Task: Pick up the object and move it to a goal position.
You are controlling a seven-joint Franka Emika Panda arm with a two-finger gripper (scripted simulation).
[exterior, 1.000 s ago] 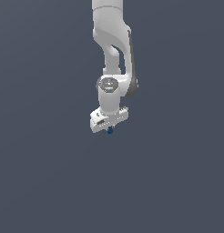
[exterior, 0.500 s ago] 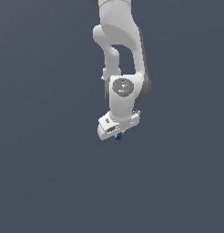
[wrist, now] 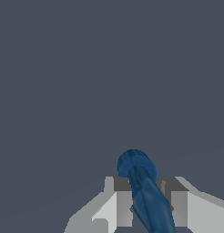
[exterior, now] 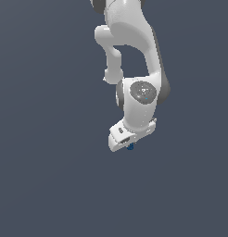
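Observation:
The object (exterior: 130,147) shows in the exterior view as a tiny dark-blue blob poking out just under my white gripper (exterior: 129,144). In the wrist view the object (wrist: 143,186) is a dark-blue rod-like piece with a round end, clamped between my two grey fingers (wrist: 120,200). My gripper (wrist: 144,202) is shut on it and holds it up in the air. The fingers are hidden behind the hand in the exterior view.
Only a plain dark grey-blue background surrounds the arm (exterior: 129,41) in both views. No goal marker, container or obstacle shows.
The arm and gripper, with the object still held, have shifted toward the exterior view's right and a little lower, and they look larger.

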